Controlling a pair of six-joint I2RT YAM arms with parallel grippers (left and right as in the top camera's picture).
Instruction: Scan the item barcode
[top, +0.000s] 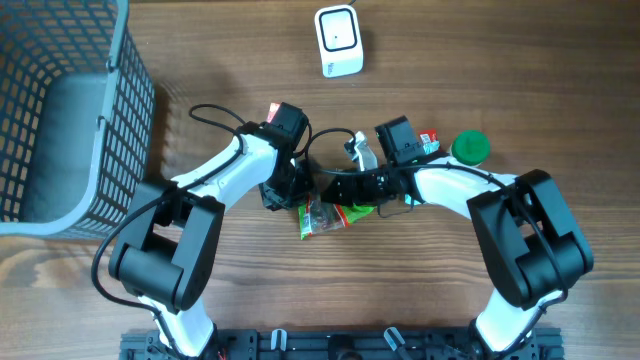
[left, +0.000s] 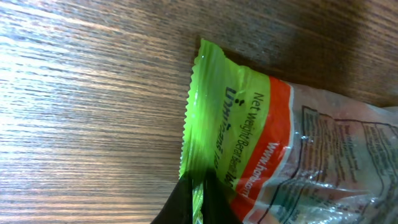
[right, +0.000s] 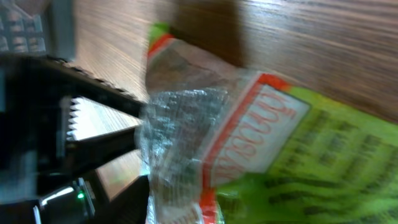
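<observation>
Overhead, the left arm (top: 215, 175) and right arm (top: 455, 185) bend inward across the wooden table (top: 480, 60). Between them lies the snack packet (top: 322, 217). The left claw (left: 194, 202) is clamped on its green edge. The right claw (top: 338, 188) sits close by, its grip lost in blur.

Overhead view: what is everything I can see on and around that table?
snack packet: one, green and orange, table centre
scanner: one, white, far edge, centre
round green object: one, green, beside the right arm
basket: one, grey mesh, far left
table: one, brown wood
arms: two, white and black
left gripper: one, black, shut on the snack packet's crimped edge
right gripper: one, black, at the packet; grip unclear
</observation>
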